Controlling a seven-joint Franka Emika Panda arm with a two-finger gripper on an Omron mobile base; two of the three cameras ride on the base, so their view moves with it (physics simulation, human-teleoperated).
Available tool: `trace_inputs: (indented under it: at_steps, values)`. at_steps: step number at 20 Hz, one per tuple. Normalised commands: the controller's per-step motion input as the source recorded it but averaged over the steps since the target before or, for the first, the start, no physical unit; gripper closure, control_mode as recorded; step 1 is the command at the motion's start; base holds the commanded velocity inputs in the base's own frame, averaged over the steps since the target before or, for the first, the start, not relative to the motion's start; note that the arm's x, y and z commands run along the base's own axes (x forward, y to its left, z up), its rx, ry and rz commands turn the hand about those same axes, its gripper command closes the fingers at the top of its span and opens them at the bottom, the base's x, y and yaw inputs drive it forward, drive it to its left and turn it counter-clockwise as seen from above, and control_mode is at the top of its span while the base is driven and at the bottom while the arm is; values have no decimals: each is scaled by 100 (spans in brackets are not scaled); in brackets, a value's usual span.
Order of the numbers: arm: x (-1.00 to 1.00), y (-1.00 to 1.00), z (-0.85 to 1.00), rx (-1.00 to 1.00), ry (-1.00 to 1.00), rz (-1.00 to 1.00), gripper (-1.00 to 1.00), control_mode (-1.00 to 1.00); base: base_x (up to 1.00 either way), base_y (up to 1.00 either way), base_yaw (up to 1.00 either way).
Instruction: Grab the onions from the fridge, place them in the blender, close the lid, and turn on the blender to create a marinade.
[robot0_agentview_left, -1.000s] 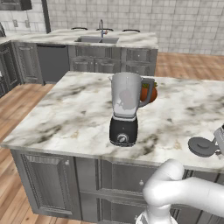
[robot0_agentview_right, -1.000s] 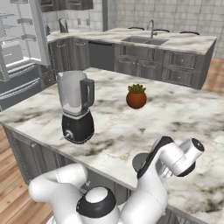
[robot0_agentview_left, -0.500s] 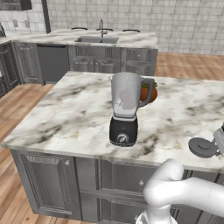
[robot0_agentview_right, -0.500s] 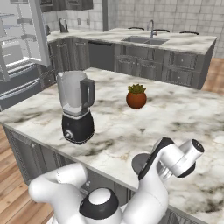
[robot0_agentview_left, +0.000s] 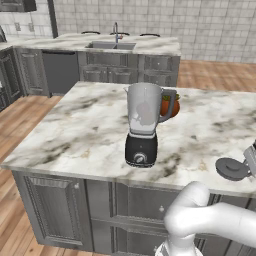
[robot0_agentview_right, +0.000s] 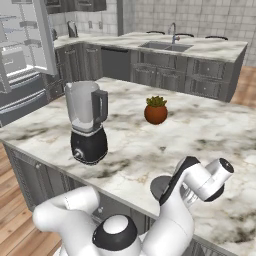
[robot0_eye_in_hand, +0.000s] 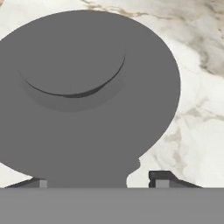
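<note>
The tool (robot0_eye_in_hand: 98, 183) hung directly over the lid (robot0_eye_in_hand: 83, 92), which lay flat on the marble bench (robot0_eye_in_hand: 197, 109); its two fingertips (robot0_eye_in_hand: 159, 177) straddled the lid's near edge, but whether they clamped it could not be determined. Farther off stood the uncovered blender (robot0_agentview_right: 87, 125), with a small potted plant (robot0_agentview_right: 156, 110) beyond it. The fridge (robot0_agentview_right: 22, 55) stood farthest away with its door open.

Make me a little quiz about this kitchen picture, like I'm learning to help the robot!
1. True or false: the lid sits on the blender.
2. What stands just behind the blender? A) a kettle B) a small potted plant C) a bowl
3. Fill in: the fridge door is ____.

Key:
1. False; it lies on the island counter, by the gripper.
2. B
3. open
</note>
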Motion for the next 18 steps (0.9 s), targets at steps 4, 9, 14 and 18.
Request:
trace_inputs:
  at_steps: [4, 9, 14, 18]
  values:
    - [0, 0, 0, 0, 0, 0, 100, -100, 0, 0, 0]
    - [0, 0, 8, 0, 0, 0, 100, -100, 0, 0, 0]
    - [0, 0, 45, 0, 0, 0, 100, -100, 0, 0, 0]
    - [0, 8, 58, -7, 0, 0, 100, -100, 0, 0, 0]
